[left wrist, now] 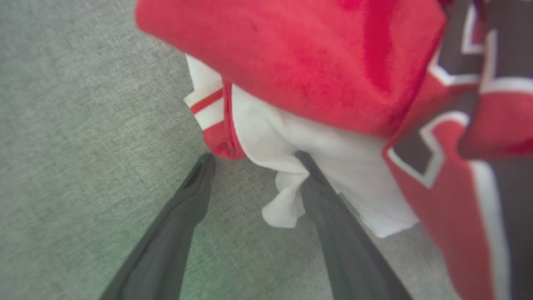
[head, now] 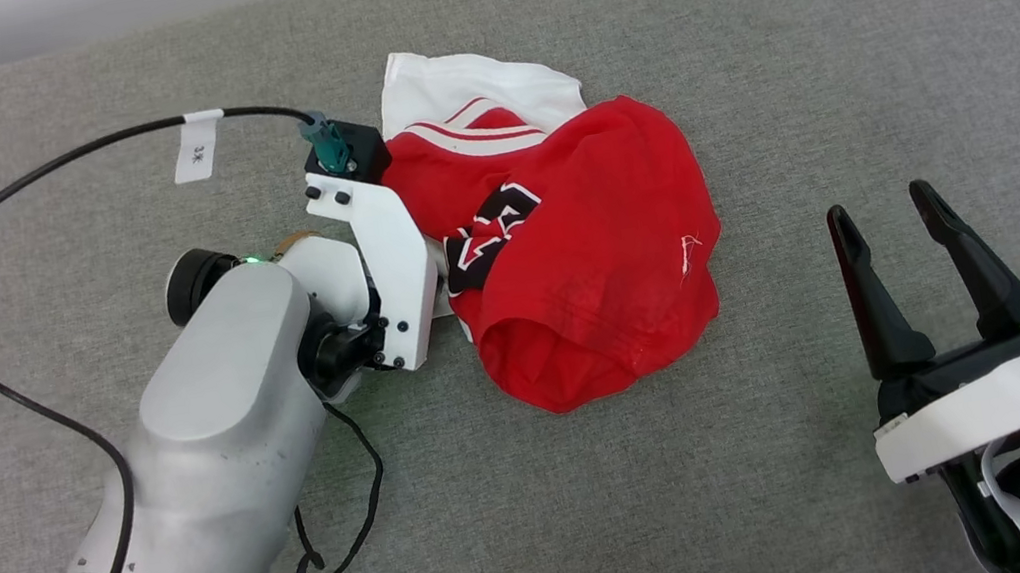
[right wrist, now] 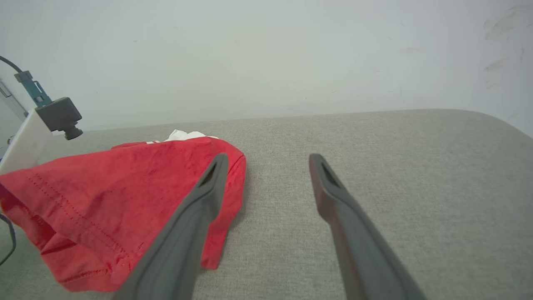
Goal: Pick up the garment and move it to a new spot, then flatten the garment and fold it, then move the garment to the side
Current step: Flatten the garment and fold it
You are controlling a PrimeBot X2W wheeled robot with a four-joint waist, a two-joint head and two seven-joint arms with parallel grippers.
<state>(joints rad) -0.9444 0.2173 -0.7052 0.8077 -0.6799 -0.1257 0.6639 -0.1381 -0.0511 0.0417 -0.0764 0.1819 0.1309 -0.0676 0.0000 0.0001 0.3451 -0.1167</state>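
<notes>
1. Dark fingers of the left gripper (left wrist: 254, 158) stand spread at the near-left edge of the garment (head: 586, 255). One tip is over bare surface and the other is against a fold of its white sleeve (left wrist: 266, 129). The close view is blurred, so I cannot tell whether that finger lies under the fold or just beside it. Nothing is pinched.
2. The jersey lies in a crumpled heap near the middle of the grey fabric surface (head: 835, 26). Its red body is uppermost, black white-outlined print is creased along its left side, and a second white sleeve pokes out at the far end. It is neither flat nor folded.
3. The left arm comes in low from the left, probably because the loose sleeve offers the easiest edge to grip for the first lift.
4. The right gripper (head: 879, 201) sits well apart to the right with jaws parted and empty. It looks to be kept clear until the cloth needs spreading.
5. A black cable (head: 2, 201) with a paper label (head: 196, 149) loops from the left wrist and lies off the garment.
</notes>
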